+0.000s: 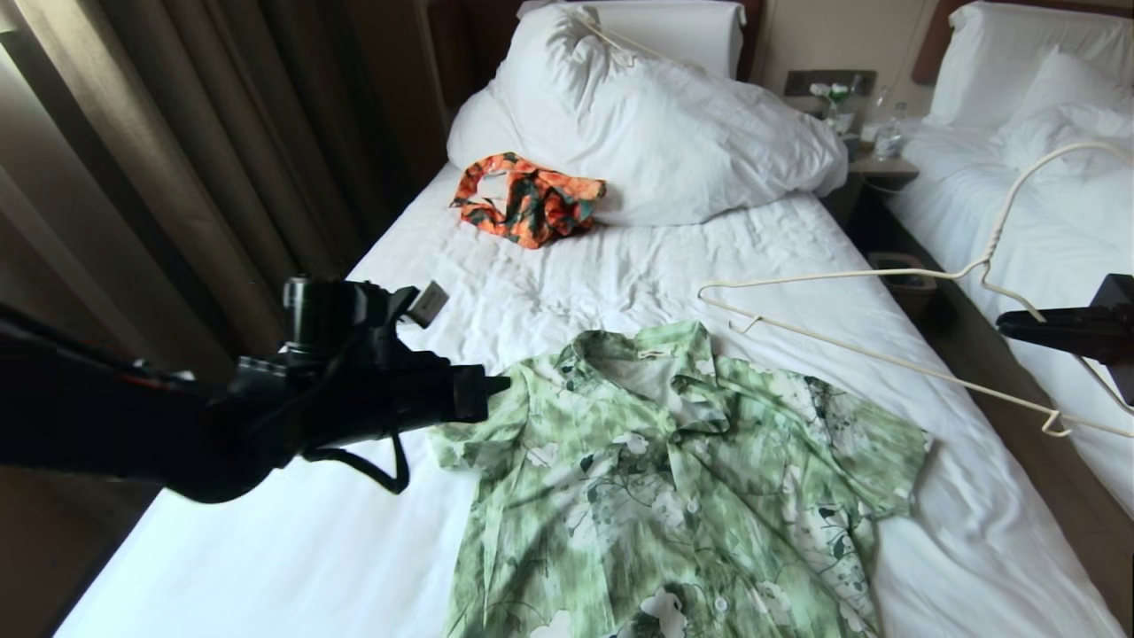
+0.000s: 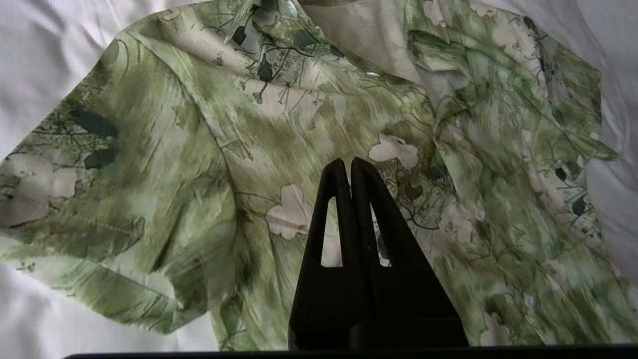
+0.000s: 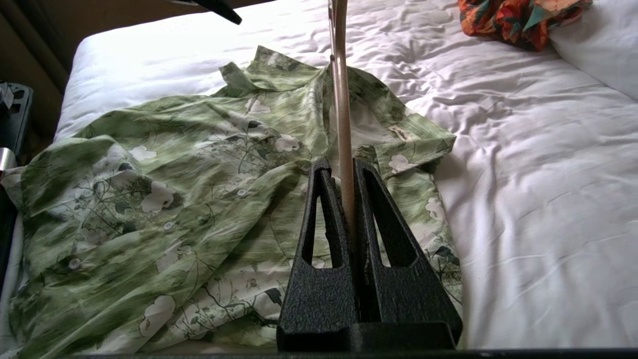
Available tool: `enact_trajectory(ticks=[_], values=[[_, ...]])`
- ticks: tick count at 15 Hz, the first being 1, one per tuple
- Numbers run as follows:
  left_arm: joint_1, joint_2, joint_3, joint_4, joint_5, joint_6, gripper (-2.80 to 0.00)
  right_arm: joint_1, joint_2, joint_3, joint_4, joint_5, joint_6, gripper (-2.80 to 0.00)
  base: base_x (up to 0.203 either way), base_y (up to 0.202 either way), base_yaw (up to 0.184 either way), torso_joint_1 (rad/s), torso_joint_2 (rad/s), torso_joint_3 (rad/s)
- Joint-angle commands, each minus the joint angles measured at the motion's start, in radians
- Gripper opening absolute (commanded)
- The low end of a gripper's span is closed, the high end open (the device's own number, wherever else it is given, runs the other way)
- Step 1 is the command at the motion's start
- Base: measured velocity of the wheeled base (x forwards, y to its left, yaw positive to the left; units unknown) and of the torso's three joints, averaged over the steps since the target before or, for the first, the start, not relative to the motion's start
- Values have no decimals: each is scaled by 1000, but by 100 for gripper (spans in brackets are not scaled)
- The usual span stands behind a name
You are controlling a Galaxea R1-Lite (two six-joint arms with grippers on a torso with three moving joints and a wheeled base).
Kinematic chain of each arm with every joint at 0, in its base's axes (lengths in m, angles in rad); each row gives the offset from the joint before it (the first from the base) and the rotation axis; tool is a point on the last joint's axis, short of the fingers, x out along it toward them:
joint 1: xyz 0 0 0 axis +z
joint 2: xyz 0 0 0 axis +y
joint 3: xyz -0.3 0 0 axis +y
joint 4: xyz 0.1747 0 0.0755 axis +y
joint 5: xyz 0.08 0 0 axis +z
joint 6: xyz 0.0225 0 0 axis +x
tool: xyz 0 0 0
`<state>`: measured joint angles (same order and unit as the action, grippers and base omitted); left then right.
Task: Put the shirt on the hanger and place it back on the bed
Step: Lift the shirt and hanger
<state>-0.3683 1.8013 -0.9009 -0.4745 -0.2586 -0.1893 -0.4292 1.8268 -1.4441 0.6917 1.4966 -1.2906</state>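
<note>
- The bed [image 1: 620,283] filled the middle of the head view, its white sheet creased, a heaped white duvet [image 1: 673,142] and a pillow [image 1: 682,31] up at twelve o'clock against a dark brown headboard.
- The shirt [image 1: 673,478] lay flat and face up at six o'clock on that sheet, collar open toward the pillow end, both short sleeves spread.
- An orange-and-dark-green garment [image 1: 527,199] sat bunched at eleven o'clock, touching the duvet's edge.
- The left gripper [image 1: 496,385] came in from nine o'clock, fingers pressed together and empty, hovering at the shirt's near sleeve; its own camera showed the closed tips [image 2: 347,167] over the shirt's front [image 2: 279,149].
- The right gripper [image 3: 344,167] was clamped narrow on the hanger [image 1: 886,354], held off the sheet at three o'clock, one end over the shirt's collar and the hook rising toward two.
- Heavy curtains [image 1: 177,151] hung at ten o'clock.
- A second white bed [image 1: 1045,159] stood at two o'clock, a nightstand with bottles [image 1: 873,133] between the beds.
</note>
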Motion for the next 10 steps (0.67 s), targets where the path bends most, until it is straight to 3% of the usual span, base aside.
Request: enact_trajectory(ticks=[1, 4, 7, 8, 10], values=[[-27, 219, -130, -9, 19, -4, -280, -13, 23, -22, 3, 8, -7, -280, 0, 0, 0, 0, 0, 0], [-42, 360, -299, 1, 74, -3, -280, -22, 49, -33, 3, 8, -7, -280, 0, 0, 0, 0, 0, 0], [-48, 442, -483, 102, 146, -27, -280, -39, 69, -29, 4, 7, -8, -280, 0, 0, 0, 0, 0, 0], [-64, 444, -510, 128, 158, -60, 0, -45, 74, -28, 4, 7, -9, -280, 0, 0, 0, 0, 0, 0], [-95, 439, -529, 159, 204, -89, 0, -54, 83, -28, 3, 8, -9, -280, 0, 0, 0, 0, 0, 0]])
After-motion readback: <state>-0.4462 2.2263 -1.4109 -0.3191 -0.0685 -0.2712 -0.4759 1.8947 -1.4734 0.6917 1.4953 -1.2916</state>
